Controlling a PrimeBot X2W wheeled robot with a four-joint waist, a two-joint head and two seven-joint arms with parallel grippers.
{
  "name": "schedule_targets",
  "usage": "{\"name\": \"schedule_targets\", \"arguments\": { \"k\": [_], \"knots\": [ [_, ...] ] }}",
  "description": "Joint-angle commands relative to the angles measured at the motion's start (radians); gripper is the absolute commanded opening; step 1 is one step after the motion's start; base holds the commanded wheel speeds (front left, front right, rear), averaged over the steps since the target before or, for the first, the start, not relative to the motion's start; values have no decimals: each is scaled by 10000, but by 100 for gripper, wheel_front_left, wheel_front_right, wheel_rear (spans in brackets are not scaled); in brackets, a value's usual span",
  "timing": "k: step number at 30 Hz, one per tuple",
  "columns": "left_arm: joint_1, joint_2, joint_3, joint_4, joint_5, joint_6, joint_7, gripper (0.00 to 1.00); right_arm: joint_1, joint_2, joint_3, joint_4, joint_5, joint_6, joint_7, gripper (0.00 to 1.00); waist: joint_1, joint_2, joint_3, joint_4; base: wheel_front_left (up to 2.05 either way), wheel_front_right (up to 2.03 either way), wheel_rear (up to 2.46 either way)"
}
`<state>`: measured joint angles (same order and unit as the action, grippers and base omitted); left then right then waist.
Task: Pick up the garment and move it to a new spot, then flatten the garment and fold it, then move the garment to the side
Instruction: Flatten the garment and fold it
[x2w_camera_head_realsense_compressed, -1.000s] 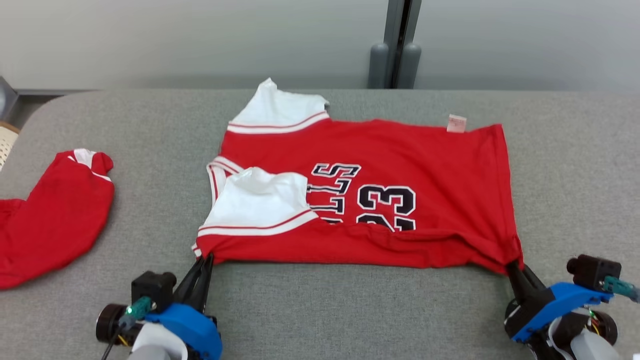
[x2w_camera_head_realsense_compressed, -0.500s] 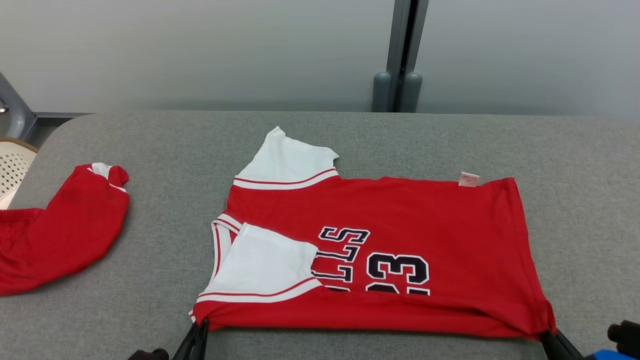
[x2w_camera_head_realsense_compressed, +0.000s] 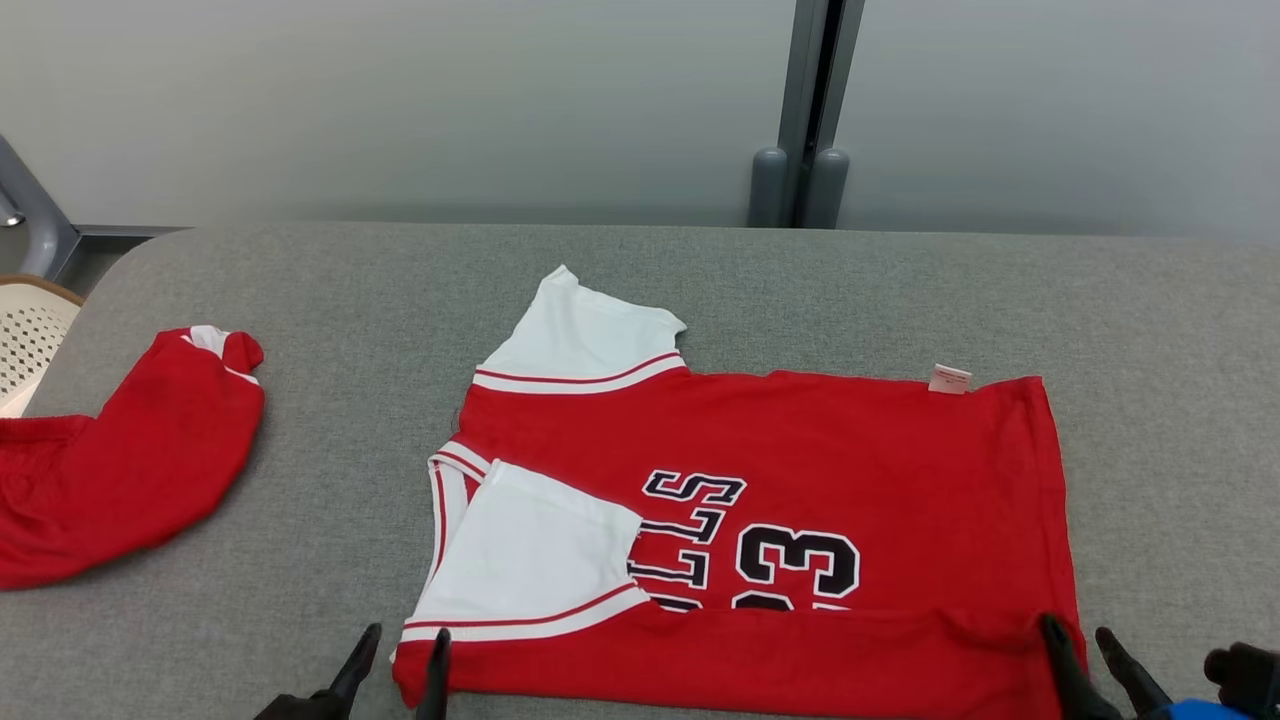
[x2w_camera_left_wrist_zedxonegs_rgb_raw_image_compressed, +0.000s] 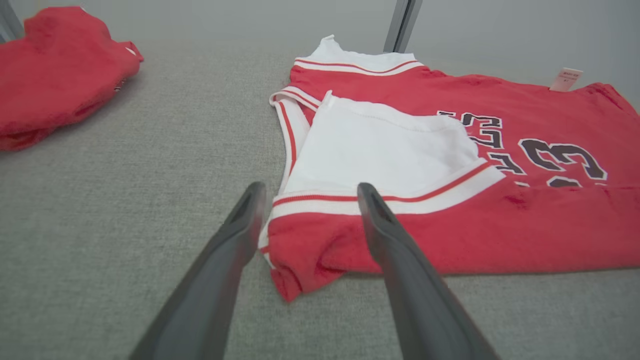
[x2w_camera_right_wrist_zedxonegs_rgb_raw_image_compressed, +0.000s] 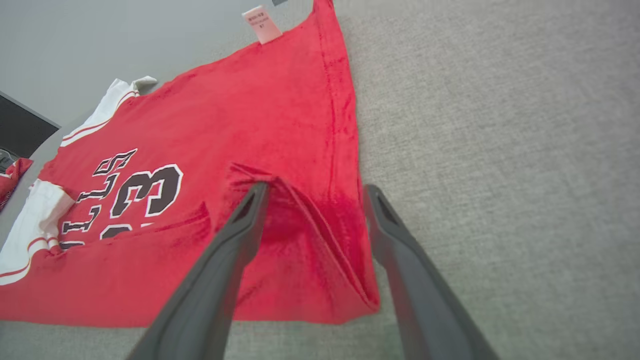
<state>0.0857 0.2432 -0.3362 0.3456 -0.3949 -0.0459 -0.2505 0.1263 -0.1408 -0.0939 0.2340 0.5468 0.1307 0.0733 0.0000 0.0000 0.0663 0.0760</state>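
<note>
Lets go since a second ago: spreads left tool (x2w_camera_left_wrist_zedxonegs_rgb_raw_image_compressed: 310, 189) and right tool (x2w_camera_right_wrist_zedxonegs_rgb_raw_image_compressed: 316, 189) wide, empty, astride the red basketball jersey's (x2w_camera_head_realsense_compressed: 850, 450) near corners, so the folded near edge settles flat on the desk (x2w_camera_head_realsense_compressed: 300, 300).

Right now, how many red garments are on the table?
2. The jersey lies spread in the middle of the grey table; a second red garment is bunched at its left edge, partly cut off by the frame.

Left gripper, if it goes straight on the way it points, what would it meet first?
The left gripper would probably meet the near corner of the jersey, lying between its open fingers; height above the cloth is unclear.
</note>
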Motion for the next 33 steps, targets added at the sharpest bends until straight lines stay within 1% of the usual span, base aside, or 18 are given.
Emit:
{"name": "schedule_targets", "arguments": {
  "k": [1, 6, 13, 17, 19, 24, 30, 33],
  "knots": [
    [-251, -50, 98, -34, 81, 27, -90, 100, -258, 6, 46, 28, -102, 1, -214, 100, 0, 0, 1, -5, 0, 0, 0],
    [-554, -184, 355, -267, 254, 106, -148, 100, -603, 47, 127, 16, -512, 1, -966, 100, 0, 0, -80, 9, 0, 0, 0],
    [-539, -652, 1440, -1464, 928, 259, -154, 100, -980, -16, 403, -224, -1193, 1, -2527, 100, 0, 0, -334, 9, 0, 0, 0],
    [-396, -805, 2036, -1857, 1387, 282, -156, 100, -1088, 64, 516, -539, -1532, 1, -3080, 100, 0, 0, -496, -28, 0, 0, 0],
    [-343, -855, 2247, -1970, 1576, 240, -155, 100, -1100, 135, 553, -758, -1730, 1, -3229, 100, 0, 0, -581, -43, 0, 0, 0],
    [-407, -765, 2594, -1886, 1945, 50, -157, 100, -890, 247, 572, -1249, -2304, 1, -3379, 100, 0, 0, -738, -19, 0, 0, 0],
    [-553, -783, 2570, -1647, 2228, -146, -156, 100, -456, 569, 217, -1755, -2777, 1, -3392, 100, 0, 0, -916, 84, 0, 0, 0],
    [-562, -854, 2489, -1480, 2286, -239, -158, 100, -140, 701, 4, -1880, -2814, 1, -3393, 100, 0, 0, -981, 119, 0, 0, 0]
  ]
}}
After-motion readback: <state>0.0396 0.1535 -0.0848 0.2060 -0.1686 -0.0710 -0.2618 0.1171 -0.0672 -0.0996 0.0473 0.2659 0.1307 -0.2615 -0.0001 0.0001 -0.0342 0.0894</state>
